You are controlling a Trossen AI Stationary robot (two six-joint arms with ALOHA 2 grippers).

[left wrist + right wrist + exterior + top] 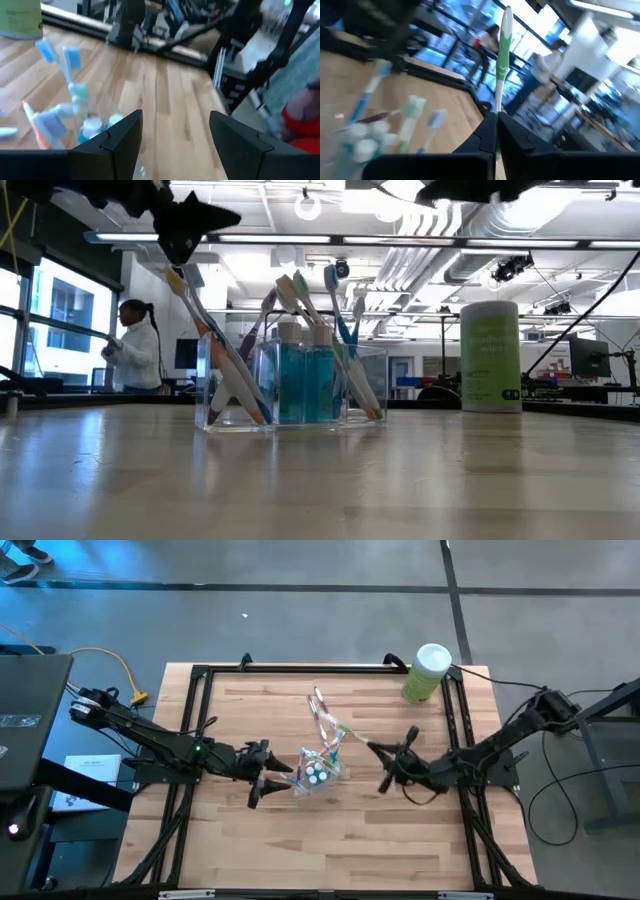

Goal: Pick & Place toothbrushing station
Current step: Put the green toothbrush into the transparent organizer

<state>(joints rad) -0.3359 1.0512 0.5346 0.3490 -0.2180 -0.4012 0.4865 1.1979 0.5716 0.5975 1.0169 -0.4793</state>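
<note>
Toothbrushes (300,330) and bottles of blue liquid (305,375) stand in the clear cup (290,385) mid-surface (400,840). Right claw (497,120) is clenched on a green-and-white toothbrush (504,55) beside it; left claw (172,145), released, is near the cup.

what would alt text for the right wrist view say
The right pincer is shut on a green-and-white toothbrush that stands up from between its dark fingers. Beyond it, blurred over the wooden table, more toothbrushes and white-capped bottles cluster together, with people in the bright room behind.
</note>
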